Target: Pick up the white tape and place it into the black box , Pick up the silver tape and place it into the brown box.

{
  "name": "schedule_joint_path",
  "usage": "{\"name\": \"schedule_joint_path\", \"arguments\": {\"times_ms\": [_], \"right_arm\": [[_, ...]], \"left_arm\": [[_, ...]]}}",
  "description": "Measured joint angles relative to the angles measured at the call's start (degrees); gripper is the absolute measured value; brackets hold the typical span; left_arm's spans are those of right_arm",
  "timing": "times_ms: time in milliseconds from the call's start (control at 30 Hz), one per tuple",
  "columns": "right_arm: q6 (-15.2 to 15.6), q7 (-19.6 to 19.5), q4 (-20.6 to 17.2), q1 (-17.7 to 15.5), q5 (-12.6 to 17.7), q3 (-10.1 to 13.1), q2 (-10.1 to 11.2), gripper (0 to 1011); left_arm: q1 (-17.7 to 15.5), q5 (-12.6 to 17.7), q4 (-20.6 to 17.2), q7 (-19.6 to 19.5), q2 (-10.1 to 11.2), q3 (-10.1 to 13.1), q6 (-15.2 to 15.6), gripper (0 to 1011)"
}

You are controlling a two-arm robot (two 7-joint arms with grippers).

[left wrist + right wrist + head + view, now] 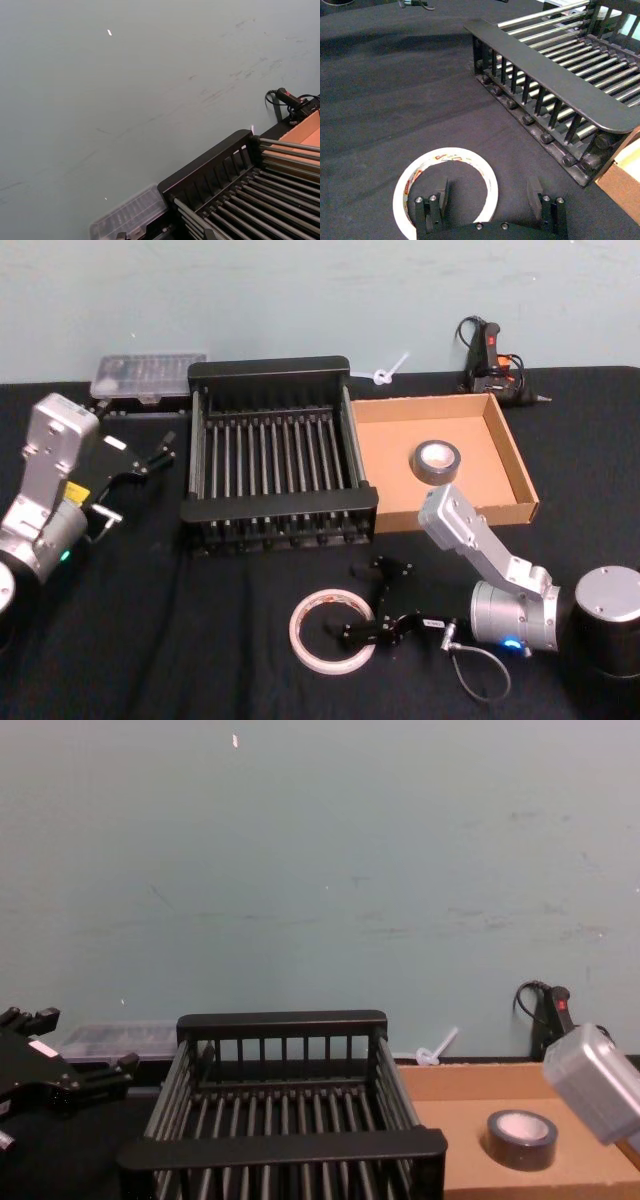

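Your right pincer point(364, 602) stands wide open and empty, one finger point(439, 196) inside the white tape point(331, 631), flat on the bench point(200, 640) before the black box point(277, 468), ready to clamp its rim. The silver tape point(437, 461) already lies in the brown box point(510, 455). Your left pincer point(150, 458) idles open.

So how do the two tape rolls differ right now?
The white tape is a wide, thin ring; the silver tape is smaller across and thicker. The white tape lies on the black cloth, with the open right gripper at its edge; the silver tape already sits in the brown box, untouched. Both lie flat.
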Motion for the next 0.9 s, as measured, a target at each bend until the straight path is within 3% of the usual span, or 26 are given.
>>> {"name": "schedule_joint_path", "arguments": {"times_ms": [900], "right_arm": [[-0.48,-1.35,-0.42,-0.98,-1.58,0.82,-0.70,1002]], "left_arm": [[0.00,0.00,0.00,0.00,0.00,0.00,0.00,1001]]}}
